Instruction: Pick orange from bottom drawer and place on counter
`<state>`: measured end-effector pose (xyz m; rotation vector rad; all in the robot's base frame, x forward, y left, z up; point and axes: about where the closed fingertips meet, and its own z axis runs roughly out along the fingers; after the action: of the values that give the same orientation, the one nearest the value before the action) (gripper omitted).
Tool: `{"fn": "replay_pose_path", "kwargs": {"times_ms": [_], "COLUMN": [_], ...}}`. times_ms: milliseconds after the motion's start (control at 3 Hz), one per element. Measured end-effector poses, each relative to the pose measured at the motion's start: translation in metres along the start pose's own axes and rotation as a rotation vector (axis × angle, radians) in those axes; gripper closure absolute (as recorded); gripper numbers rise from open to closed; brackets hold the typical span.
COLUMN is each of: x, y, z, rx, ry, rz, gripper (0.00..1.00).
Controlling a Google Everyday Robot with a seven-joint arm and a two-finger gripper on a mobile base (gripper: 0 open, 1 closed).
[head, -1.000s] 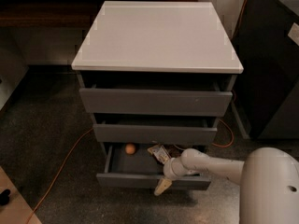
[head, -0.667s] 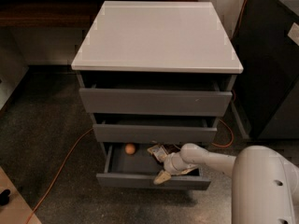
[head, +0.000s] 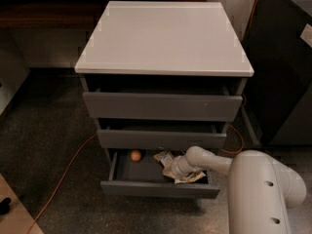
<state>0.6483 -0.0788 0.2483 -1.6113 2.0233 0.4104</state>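
The orange (head: 136, 155) lies in the open bottom drawer (head: 159, 189), at the back left of its grey box. My gripper (head: 170, 170) reaches into that drawer from the right, low over the snack packets, about a hand's width right of the orange and not touching it. The white arm (head: 263, 189) comes in from the lower right. The counter (head: 163, 38) is the pale square top of the cabinet, with nothing on it.
Brown and yellow snack packets (head: 165, 158) lie in the drawer under and beside the gripper. The two upper drawers (head: 162, 106) stand slightly open. An orange cable (head: 63, 179) runs across the floor at left. A dark cabinet (head: 282, 62) stands at right.
The gripper has moved from in front of the bottom drawer's front panel down and back into the drawer, over the packets. The orange has not moved.
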Motion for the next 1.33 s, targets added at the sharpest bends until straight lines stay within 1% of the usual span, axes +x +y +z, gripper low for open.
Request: {"fn": "replay_pose_path", "kwargs": {"times_ms": [333, 667, 1000, 1333], "x": [0.012, 0.024, 0.034, 0.04], "y": [-0.006, -0.008, -0.004, 0.008], "z": [0.016, 0.03, 0.04, 0.045], "rx": [0.003, -0.005, -0.023, -0.048], "ry": [0.037, 0.074, 0.101, 0.106], "rz": [0.0, 0.001, 0.005, 0.019], "gripper": [0.92, 1.0, 1.0, 1.0]}}
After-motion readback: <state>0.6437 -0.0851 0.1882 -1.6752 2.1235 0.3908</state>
